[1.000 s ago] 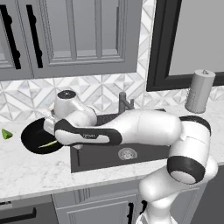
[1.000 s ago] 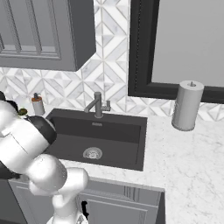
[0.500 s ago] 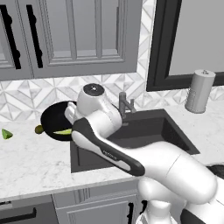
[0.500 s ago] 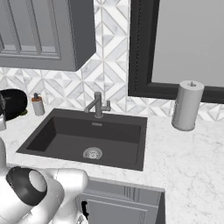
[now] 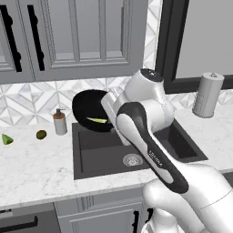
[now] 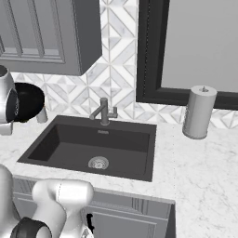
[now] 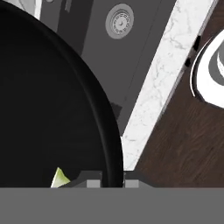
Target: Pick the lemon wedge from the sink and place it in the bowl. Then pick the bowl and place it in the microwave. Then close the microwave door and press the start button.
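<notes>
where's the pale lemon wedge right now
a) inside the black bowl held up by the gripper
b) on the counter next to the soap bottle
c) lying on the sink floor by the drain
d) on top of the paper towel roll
a: the lemon wedge lies inside the black bowl, whose rim the gripper pinches while it hangs tilted above the sink.

bowl [image 6: 29, 101] cut by left edge, lemon wedge [image 7: 60, 179] half hidden — band
</notes>
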